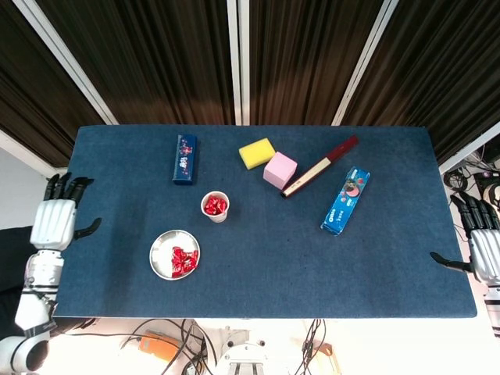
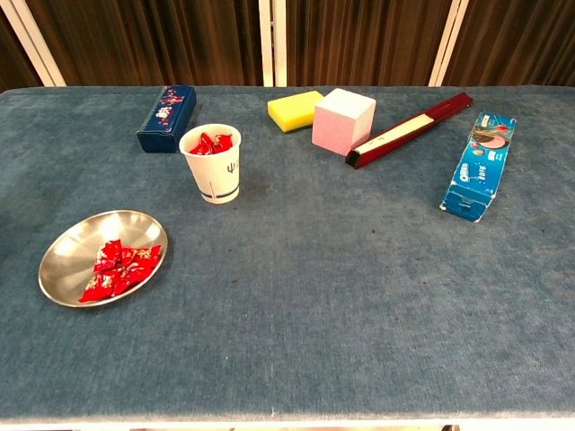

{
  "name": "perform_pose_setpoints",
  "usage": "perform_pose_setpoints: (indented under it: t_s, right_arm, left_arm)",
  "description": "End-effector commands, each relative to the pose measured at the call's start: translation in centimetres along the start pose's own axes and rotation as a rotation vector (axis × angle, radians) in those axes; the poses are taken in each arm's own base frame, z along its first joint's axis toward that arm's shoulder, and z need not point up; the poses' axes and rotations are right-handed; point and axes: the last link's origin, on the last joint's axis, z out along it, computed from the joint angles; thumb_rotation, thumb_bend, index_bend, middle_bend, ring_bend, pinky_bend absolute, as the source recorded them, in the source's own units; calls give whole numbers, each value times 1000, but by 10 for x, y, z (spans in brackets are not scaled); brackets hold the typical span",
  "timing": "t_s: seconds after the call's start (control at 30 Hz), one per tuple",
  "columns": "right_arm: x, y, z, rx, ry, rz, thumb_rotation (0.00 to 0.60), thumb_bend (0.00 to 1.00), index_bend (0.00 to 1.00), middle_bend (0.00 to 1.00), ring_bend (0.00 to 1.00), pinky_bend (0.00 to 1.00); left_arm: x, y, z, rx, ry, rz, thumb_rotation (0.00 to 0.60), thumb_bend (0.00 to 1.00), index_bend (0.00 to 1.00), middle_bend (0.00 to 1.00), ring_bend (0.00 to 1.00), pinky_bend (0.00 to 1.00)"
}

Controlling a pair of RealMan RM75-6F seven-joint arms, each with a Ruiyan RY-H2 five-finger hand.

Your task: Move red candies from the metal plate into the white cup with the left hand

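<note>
I read the red candies (image 2: 121, 267) as split between two places: a small heap lies in the metal plate (image 2: 67, 256), bunched toward its right half, and more fill the white cup (image 2: 212, 164) to the brim. The cup stands upright at about one o'clock from the plate, near it but not touching, which I judge keeps each carry short for my left arm. With wrappers left in the plate, the job looks unfinished to me.

My left hand (image 1: 58, 219) hangs off the table's left edge, at nine o'clock from the plate and well apart from it, fingers spread and straight, nothing in them. My right hand (image 1: 480, 247) sits off the right edge at three o'clock, likewise spread and empty; it has no part in this task.

Further out, a dark blue box (image 2: 167, 105) lies at eleven o'clock from the cup. A yellow block (image 2: 295, 109) and pink cube (image 2: 343, 118) sit together at one o'clock, a long dark red box (image 2: 409, 129) slants beside them, and a blue biscuit pack (image 2: 480, 164) lies toward the right.

The table (image 2: 341, 305) wears blue felt-like cloth; behind it hang dark curtains between pale frames, and cables trail under the near edge.
</note>
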Motion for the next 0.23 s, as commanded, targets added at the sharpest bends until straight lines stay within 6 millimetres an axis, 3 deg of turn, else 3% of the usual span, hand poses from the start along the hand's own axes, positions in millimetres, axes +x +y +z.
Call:
perform_pose_setpoints:
  t_s: [0.03,0.23]
  right_arm:
    - [-4,-7,-1,27,-21,15,600,110,0,0,0,0]
    - [-10,-14,-4,51,-17,9,600,109,0,0,0,0]
  left_arm:
    - [6,-22,-35,23,2,20,600,153,170,151,40,0]
    - [6,-34,-75,59,-17,22,600,153,170,151,41,0]
